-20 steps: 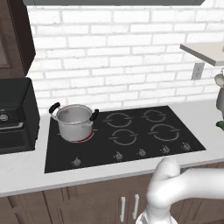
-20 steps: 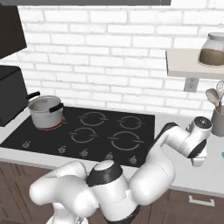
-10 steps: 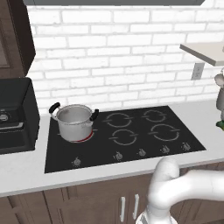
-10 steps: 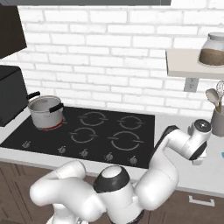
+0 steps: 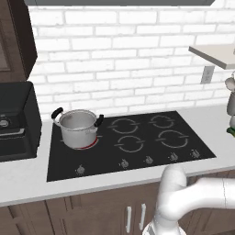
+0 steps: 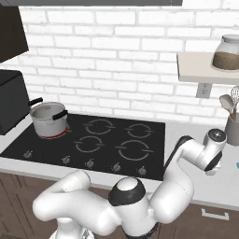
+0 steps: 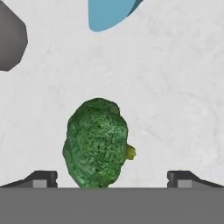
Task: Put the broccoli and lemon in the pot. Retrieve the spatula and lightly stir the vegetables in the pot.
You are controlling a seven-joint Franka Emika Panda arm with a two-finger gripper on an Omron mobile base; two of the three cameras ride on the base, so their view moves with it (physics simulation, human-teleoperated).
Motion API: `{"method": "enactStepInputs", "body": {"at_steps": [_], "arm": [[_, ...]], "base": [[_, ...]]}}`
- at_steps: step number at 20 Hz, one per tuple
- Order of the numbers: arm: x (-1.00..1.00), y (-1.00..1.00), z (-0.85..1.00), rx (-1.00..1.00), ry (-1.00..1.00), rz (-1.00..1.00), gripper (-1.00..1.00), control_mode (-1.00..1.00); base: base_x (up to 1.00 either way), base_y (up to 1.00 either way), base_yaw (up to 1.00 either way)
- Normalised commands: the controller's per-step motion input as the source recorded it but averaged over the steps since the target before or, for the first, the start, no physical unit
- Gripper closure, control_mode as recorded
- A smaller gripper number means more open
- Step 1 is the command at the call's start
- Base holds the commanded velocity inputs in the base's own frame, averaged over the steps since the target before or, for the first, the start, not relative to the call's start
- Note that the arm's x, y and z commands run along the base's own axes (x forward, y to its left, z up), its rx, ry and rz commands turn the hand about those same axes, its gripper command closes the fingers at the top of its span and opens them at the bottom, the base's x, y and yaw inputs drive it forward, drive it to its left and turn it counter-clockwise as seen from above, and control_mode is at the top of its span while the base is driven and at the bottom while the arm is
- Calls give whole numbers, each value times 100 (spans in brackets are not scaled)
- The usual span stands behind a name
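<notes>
My gripper (image 7: 112,177) hangs wide open and empty over the broccoli (image 7: 96,142) on the counter (image 7: 175,96). The floret sits off-centre toward one fingertip; closing now may knock it aside.

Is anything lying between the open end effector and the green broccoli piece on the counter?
Nothing visible. In the hand view the bumpy green broccoli piece lies on the bare pale counter, between the spread tips of the end effector. The light-blue spatula end lies farther off, apart from the broccoli.
</notes>
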Motion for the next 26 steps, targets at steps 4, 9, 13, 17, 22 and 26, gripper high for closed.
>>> {"method": "enactStepInputs", "body": {"at_steps": [4,9,13,17,22,26], "arm": [[35,-23,-14,4,0,-6,-100,-100],[36,-25,-22,7,2,-5,-100,-100],[18,-27,-33,8,4,-3,-100,-100],[4,-7,-34,8,5,-1,100,-100],[-32,6,-24,6,1,0,100,-100],[-51,84,-5,-1,-6,6,100,-100]], "base": [[0,0,0],[0,0,0],[0,0,0],[0,0,0],[0,0,0],[0,0,0]]}}
